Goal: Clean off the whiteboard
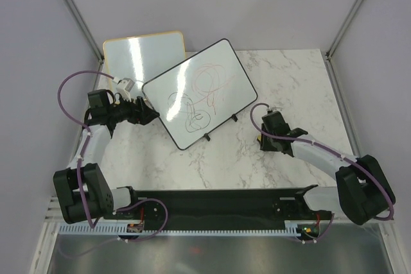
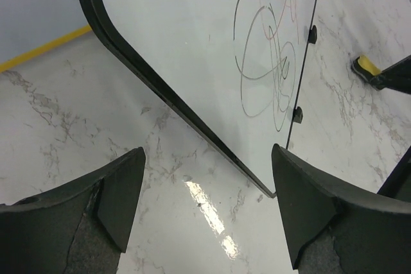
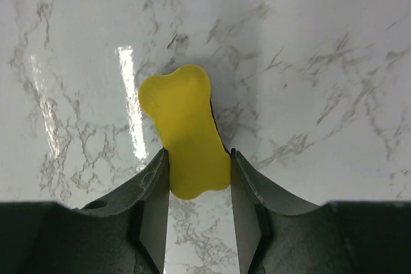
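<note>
Yellow bone-shaped piece (image 3: 186, 129) clamped in right tool (image 3: 198, 158); left tool (image 2: 207, 158) agape (whiteboard (image 1: 221, 65) scribbles (image 1: 192, 110) illegible).

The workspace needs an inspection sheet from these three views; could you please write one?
Surface: marble table, glossy, with glare.
Job's things: whiteboard, red and dark scribbles not yet erased; yellow eraser.
Clutter: orange-framed board behind the whiteboard.
Grippers: left gripper jaws open, facing the whiteboard's edge; right gripper jaws shut on the eraser, over bare table.
Cables: purple cables loop along both arms.
Surroundings: grey walls, metal posts.
</note>
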